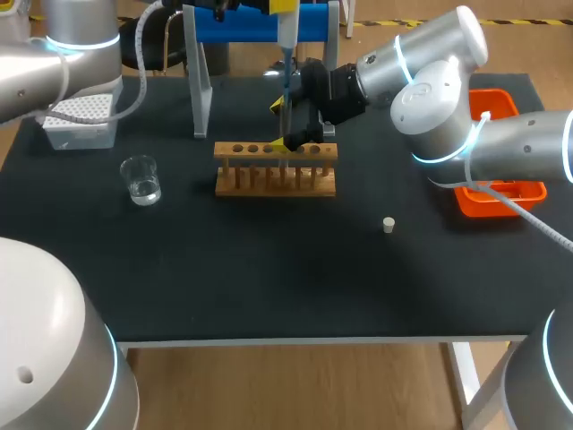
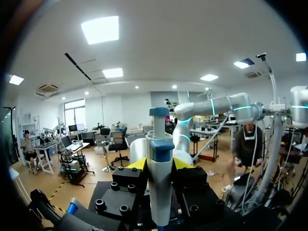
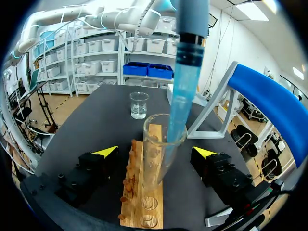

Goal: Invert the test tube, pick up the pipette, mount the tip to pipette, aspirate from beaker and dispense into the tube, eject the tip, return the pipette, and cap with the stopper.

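Observation:
My left gripper (image 2: 159, 164) is shut on the white and blue pipette (image 2: 160, 187), which hangs upright over the rack (image 1: 276, 170). Its blue tip (image 3: 185, 96) dips into the mouth of a clear test tube (image 3: 155, 144). The tube stands upright in the wooden rack (image 3: 144, 204). My right gripper (image 3: 155, 153) is open, with a finger on either side of the tube and apart from it. In the head view this gripper (image 1: 300, 136) sits just behind the rack. A glass beaker (image 1: 141, 179) with a little liquid stands at the left, and the small white stopper (image 1: 389, 224) lies at the right.
A white tip box (image 1: 81, 121) sits at the back left. The blue pipette stand (image 1: 260, 25) rises behind the rack. An orange tray (image 1: 501, 193) is at the right edge, under my right arm.

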You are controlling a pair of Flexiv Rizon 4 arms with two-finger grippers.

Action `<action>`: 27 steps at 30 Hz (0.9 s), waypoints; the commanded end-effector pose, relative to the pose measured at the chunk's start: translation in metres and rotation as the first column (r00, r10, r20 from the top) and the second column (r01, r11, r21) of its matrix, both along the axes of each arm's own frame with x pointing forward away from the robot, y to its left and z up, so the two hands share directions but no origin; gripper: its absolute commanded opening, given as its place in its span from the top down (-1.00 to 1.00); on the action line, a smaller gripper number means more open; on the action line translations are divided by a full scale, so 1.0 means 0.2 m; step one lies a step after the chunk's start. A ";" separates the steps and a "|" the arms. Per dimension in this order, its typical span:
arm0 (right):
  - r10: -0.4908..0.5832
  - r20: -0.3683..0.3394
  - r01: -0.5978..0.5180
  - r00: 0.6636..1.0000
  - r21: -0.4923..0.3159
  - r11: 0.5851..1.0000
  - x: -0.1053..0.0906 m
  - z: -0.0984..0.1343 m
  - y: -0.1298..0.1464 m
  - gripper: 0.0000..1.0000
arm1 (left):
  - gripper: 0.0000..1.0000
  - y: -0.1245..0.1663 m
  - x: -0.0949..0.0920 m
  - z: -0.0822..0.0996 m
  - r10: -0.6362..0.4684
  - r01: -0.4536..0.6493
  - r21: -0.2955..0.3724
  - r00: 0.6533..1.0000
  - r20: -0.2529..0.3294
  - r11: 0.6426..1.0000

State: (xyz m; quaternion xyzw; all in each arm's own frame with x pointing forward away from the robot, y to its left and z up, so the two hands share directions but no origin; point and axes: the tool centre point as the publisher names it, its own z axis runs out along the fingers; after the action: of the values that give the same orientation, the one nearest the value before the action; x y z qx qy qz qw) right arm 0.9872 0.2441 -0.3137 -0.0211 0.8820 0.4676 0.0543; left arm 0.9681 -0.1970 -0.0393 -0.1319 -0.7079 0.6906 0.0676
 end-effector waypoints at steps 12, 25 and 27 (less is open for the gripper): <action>0.004 -0.003 -0.004 1.000 -0.005 1.000 0.00 0.01 -0.01 -1.00 | 1.00 0.00 0.01 -0.03 -0.006 0.006 0.003 1.000 -0.021 1.000; 0.004 -0.003 -0.004 1.000 -0.005 1.000 0.00 0.01 -0.01 -1.00 | 1.00 -0.02 0.01 -0.06 -0.013 0.013 -0.004 0.999 -0.039 1.000; 0.004 -0.003 -0.004 1.000 -0.005 1.000 0.00 0.01 -0.01 -1.00 | 1.00 -0.02 0.02 -0.07 -0.011 0.011 -0.003 0.999 -0.042 1.000</action>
State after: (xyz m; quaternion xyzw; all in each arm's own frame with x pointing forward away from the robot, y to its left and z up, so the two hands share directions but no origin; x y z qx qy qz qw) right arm 0.9872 0.2441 -0.3137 -0.0211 0.8820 0.4676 0.0543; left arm 0.9677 -0.2009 -0.0521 -0.1189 -0.7054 0.6938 0.0834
